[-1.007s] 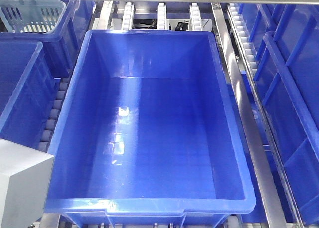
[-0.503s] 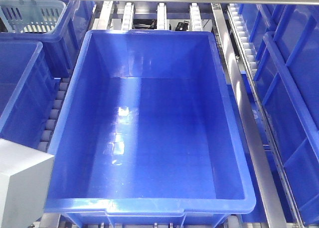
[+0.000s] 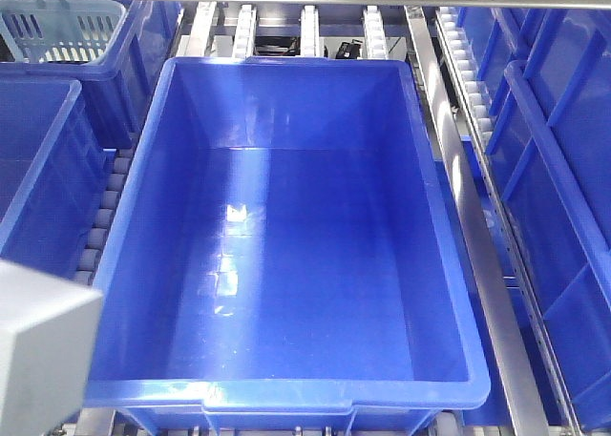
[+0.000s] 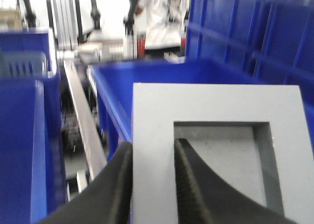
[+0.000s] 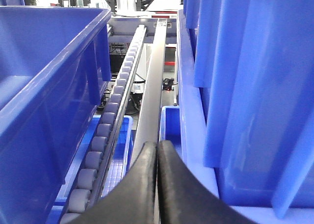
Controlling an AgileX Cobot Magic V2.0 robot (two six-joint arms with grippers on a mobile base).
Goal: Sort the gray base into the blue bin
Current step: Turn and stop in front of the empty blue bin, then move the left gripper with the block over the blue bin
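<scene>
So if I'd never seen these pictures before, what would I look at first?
Probably the big blue bin filling the middle of the front view, shiny and with nothing inside. Next, the gray base poking in at the bottom left corner. In the left wrist view, the left gripper pinches the wall of the base, one finger inside its square recess.

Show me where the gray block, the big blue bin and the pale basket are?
gray base (image 4: 216, 106), left wrist view, flat face above the recess.
blue bin (image 3: 286, 393), front view, near rim.
pale blue basket (image 3: 67, 26), front view, slotted side wall.
</scene>
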